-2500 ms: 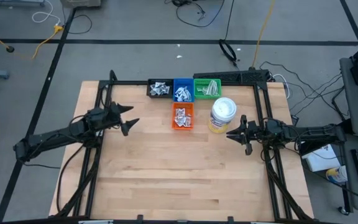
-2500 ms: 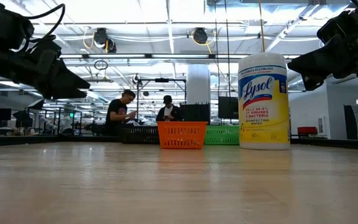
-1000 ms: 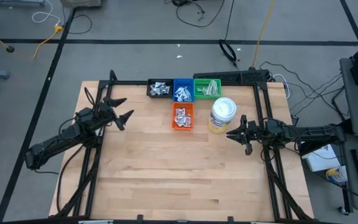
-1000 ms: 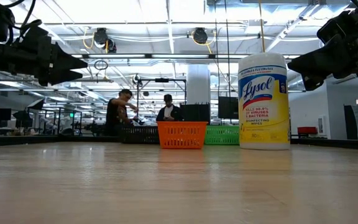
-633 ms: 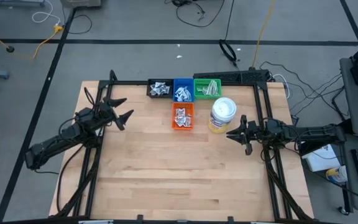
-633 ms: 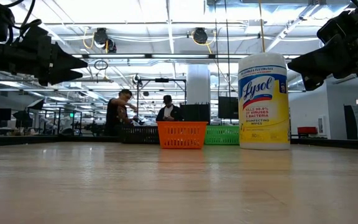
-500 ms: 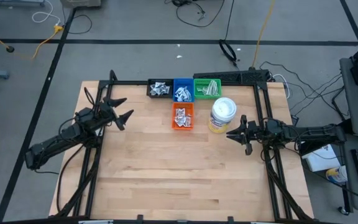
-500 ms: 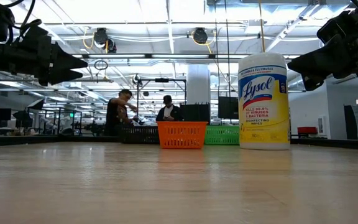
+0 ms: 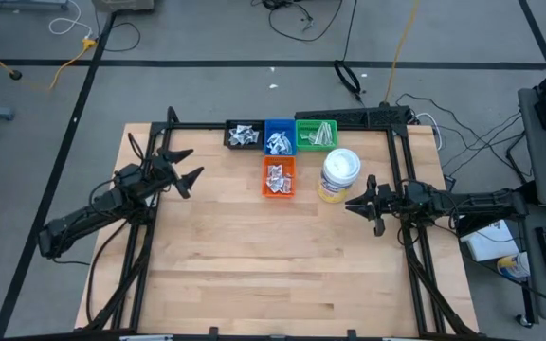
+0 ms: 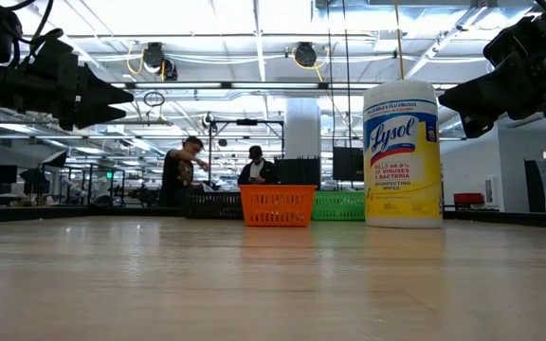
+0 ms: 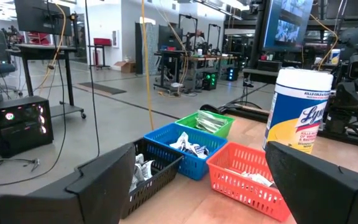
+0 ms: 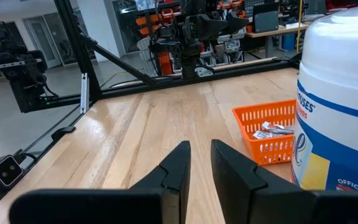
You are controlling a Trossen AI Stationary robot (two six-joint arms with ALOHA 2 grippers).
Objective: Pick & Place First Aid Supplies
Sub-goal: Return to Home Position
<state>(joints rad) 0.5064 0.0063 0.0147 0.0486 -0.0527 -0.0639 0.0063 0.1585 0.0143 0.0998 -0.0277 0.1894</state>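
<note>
Four small baskets at the bench's (image 9: pixel 254 256) far edge hold the first aid supplies (image 9: pixel 277 177): crumpled white packets, pale strips. Left gripper (image 9: pixel 184 167) jaws wide; right gripper (image 9: pixel 357 205) jaws narrow, empty.

I am seeing a disinfecting wipes canister (image 9: pixel 339 174) standing just beside an orange basket (image 9: pixel 278 177), with black (image 9: pixel 243 134), blue (image 9: pixel 278 136) and green (image 9: pixel 316 134) bins lining the table's (image 9: pixel 254 265) far edge.

The wooden table (image 9: pixel 263 265) stands on a grey concrete floor (image 9: pixel 207 95) marked with dark tape lines and strewn with cables (image 9: pixel 292 14). Beyond it, a big hall under bright ceiling lights (image 10: pixel 254 19) holds desks, and two people (image 10: pixel 183 170) seem to be working there.
</note>
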